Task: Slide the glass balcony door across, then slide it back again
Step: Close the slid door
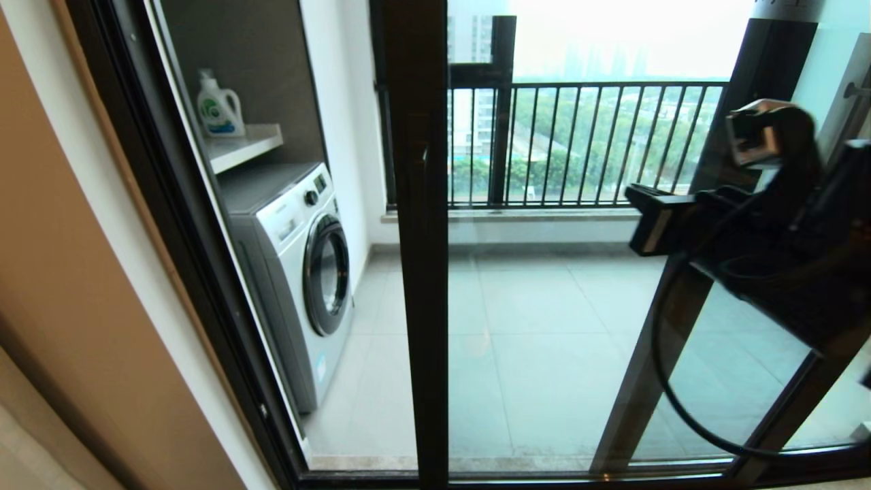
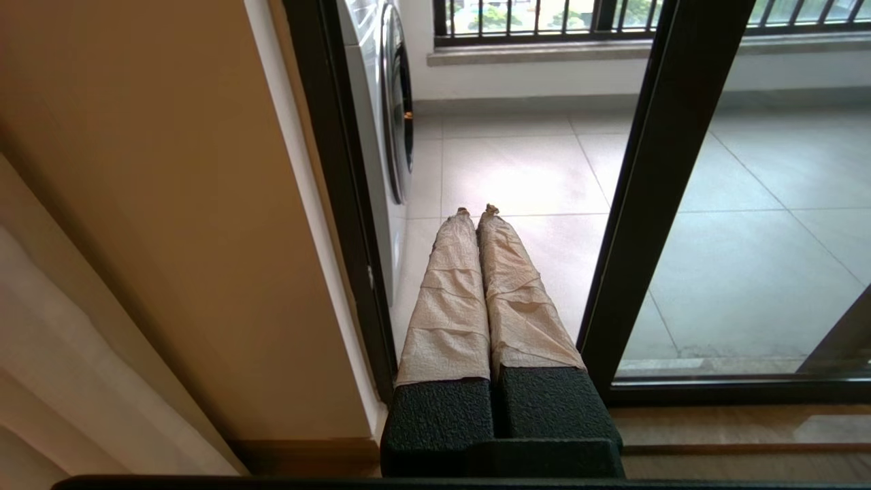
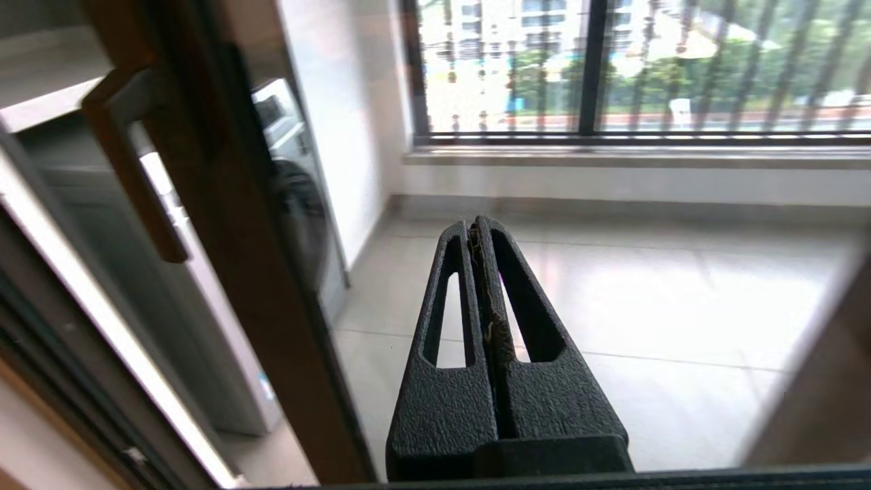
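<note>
Right wrist view: right gripper fingers pressed together (holding nothing) beside the glass balcony door; left gripper likewise.

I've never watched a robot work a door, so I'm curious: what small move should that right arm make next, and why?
Probably swing the right gripper sideways toward the pull handle on the glass balcony door. Its jaws are shut, facing the glass and apart from the handle, so nothing yet pushes the door. The left gripper sits low by the frame.
</note>
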